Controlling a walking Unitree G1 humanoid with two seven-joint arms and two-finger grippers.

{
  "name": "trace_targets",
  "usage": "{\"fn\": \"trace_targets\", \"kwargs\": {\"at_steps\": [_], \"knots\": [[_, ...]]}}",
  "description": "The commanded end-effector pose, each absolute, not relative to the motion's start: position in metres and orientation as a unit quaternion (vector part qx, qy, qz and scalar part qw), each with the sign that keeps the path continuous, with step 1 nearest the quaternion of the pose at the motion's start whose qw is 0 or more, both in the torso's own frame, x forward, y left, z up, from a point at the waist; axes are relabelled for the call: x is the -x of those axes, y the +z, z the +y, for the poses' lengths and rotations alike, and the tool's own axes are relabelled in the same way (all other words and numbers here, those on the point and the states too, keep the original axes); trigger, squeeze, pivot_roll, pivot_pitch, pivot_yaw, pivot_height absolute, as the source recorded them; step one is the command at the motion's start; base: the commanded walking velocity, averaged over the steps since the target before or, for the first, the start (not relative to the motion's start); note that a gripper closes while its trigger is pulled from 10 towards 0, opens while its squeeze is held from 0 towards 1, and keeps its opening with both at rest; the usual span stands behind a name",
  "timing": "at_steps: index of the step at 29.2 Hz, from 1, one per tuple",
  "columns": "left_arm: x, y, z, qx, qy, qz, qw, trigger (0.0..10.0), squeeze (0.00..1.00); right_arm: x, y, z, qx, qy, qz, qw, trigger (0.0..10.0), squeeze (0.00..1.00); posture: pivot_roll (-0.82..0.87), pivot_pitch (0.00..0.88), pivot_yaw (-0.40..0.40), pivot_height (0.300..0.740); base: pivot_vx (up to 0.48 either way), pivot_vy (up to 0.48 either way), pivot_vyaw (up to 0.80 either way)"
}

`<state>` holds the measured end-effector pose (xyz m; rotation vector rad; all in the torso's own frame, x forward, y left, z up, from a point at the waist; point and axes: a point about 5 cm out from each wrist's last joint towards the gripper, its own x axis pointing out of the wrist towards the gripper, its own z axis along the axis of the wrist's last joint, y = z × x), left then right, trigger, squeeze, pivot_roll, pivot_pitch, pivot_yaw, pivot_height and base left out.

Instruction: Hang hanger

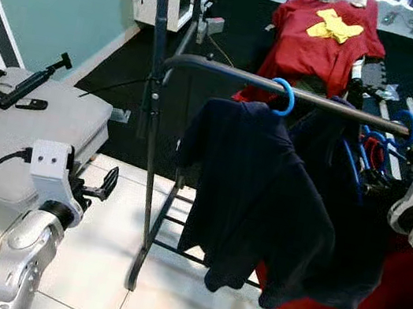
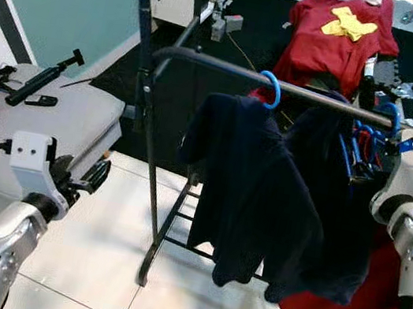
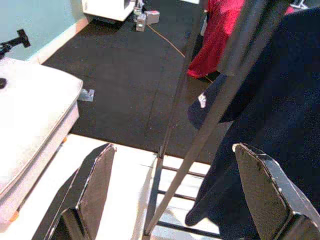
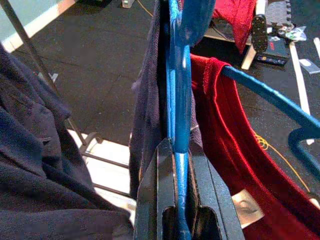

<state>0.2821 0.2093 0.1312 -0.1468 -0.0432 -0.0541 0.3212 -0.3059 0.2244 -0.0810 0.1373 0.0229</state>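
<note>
1. Two claws on show: the left claw (image 3: 172, 200) hangs low by the foot of the clothes rack (image 1: 160, 154), over the white tiled floor (image 1: 99, 264), and its black fingers (image 3: 95, 192) stand wide apart with nothing between them.
2. Over on the right, the right claw (image 4: 181, 200) is up at the far end of the rack's top rail (image 1: 229, 70), and its fingers are pinched tight on a blue hanger (image 4: 179, 100), the blue bar running straight up out of the grip.
3. That gripped hanger sits among a bunch of other blue hangers (image 1: 367, 151) just under the rail; a blue hook (image 1: 411, 120) curls at the rail there, but I cannot tell whether it is the gripped hanger's own.
4. Nearer the middle of the rail, another blue hook (image 1: 283, 96) loops over the bar, carrying a dark navy shirt (image 1: 254, 203) that drapes low.
5. Red cloth (image 4: 225, 125) hangs beside the gripped hanger and shows below the navy shirt, down toward the floor.
6. Behind the rack, a red shirt with a yellow print (image 1: 328, 32) is draped over something standing on the black mat (image 1: 168, 52).
7. On the robot's left, a grey cushioned seat (image 1: 44, 122) holds a black handheld tool (image 1: 34, 80) and a small dark gadget (image 1: 31, 104).
</note>
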Motion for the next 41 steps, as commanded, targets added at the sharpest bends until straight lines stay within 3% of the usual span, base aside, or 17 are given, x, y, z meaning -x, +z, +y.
{"fn": "trace_targets", "kwargs": {"at_steps": [1, 5, 6, 7, 16, 30, 31, 33, 34, 35, 41], "knots": [[-0.279, 0.124, 0.212, 0.083, -0.012, -0.005, 0.996, 10.0, 0.00, -0.329, 0.223, -0.301, 0.040, 0.025, 0.066, 0.997, 10.0, 0.00, -0.01, 0.151, -0.014, 0.740, 0.000, 0.000, 0.00], [-0.278, 0.123, 0.213, 0.084, -0.010, -0.003, 0.996, 10.0, 0.00, -0.332, 0.216, -0.301, 0.042, 0.019, 0.086, 0.995, 10.0, 0.00, 0.00, 0.156, -0.014, 0.740, 0.000, 0.000, 0.00], [-0.277, 0.121, 0.212, 0.084, -0.011, 0.001, 0.996, 10.0, 0.00, -0.332, 0.209, -0.303, 0.042, 0.007, 0.104, 0.994, 10.0, 0.04, 0.00, 0.157, -0.010, 0.740, 0.000, 0.000, 0.00], [-0.277, 0.119, 0.211, 0.083, -0.016, 0.006, 0.996, 10.0, 0.00, -0.329, 0.201, -0.307, 0.044, -0.009, 0.123, 0.991, 10.0, 1.00, -0.01, 0.159, -0.006, 0.740, 0.000, 0.000, 0.00], [-0.277, 0.119, 0.206, 0.080, -0.031, 0.009, 0.996, 10.0, 0.00, -0.314, 0.194, -0.323, 0.035, -0.038, 0.121, 0.991, 10.0, 1.00, -0.02, 0.163, 0.005, 0.740, 0.000, 0.000, 0.00], [-0.280, 0.120, 0.203, 0.077, -0.038, 0.010, 0.996, 10.0, 0.00, -0.316, 0.195, -0.324, 0.032, -0.046, 0.107, 0.993, 10.0, 1.00, -0.02, 0.152, 0.005, 0.740, 0.000, 0.000, 0.00], [-0.279, 0.119, 0.204, 0.073, -0.037, 0.011, 0.997, 10.0, 0.00, -0.316, 0.195, -0.322, 0.029, -0.045, 0.098, 0.994, 10.0, 0.74, -0.02, 0.151, 0.003, 0.740, 0.000, 0.000, 0.00], [-0.279, 0.118, 0.204, 0.071, -0.036, 0.012, 0.997, 10.0, 0.00, -0.315, 0.196, -0.321, 0.027, -0.044, 0.091, 0.995, 10.0, 0.74, -0.02, 0.151, 0.003, 0.740, 0.000, 0.000, 0.00], [-0.278, 0.117, 0.205, 0.068, -0.034, 0.014, 0.997, 10.0, 0.00, -0.312, 0.196, -0.321, 0.023, -0.047, 0.073, 0.996, 10.0, 0.33, -0.02, 0.151, 0.003, 0.740, 0.000, 0.000, 0.00], [-0.277, 0.115, 0.206, 0.064, -0.030, 0.016, 0.997, 10.0, 0.00, -0.309, 0.198, -0.321, 0.016, -0.052, 0.052, 0.997, 10.0, 0.19, -0.02, 0.151, 0.003, 0.740, 0.000, 0.000, 0.00], [-0.274, 0.113, 0.209, 0.058, -0.020, 0.022, 0.998, 10.0, 0.00, -0.294, 0.201, -0.317, -0.020, -0.049, -0.014, 0.999, 10.0, 0.13, -0.03, 0.154, 0.003, 0.740, 0.000, 0.000, 0.00]]}}
